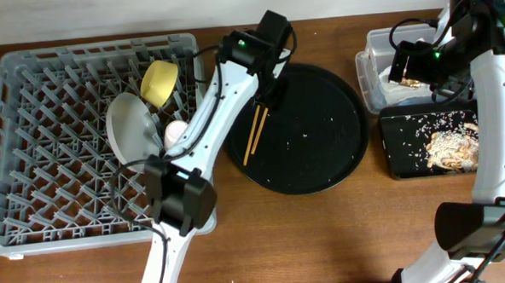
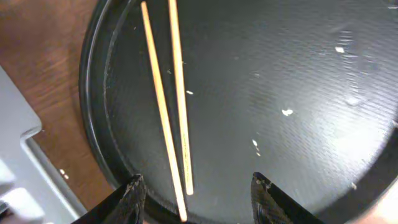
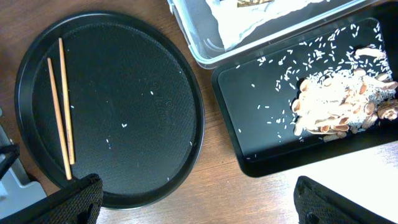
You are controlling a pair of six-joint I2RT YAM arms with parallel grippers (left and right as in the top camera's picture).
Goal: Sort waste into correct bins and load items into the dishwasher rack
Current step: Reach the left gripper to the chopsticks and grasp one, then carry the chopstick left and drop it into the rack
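Left end effector [image 2: 196, 180] spread over chopsticks [image 2: 163, 112] near rim of round tray [image 2: 92, 93]; right end effector [image 3: 196, 183] spread too

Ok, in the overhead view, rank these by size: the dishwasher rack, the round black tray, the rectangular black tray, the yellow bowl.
1. dishwasher rack
2. round black tray
3. rectangular black tray
4. yellow bowl, tilted on edge, so it may look smaller
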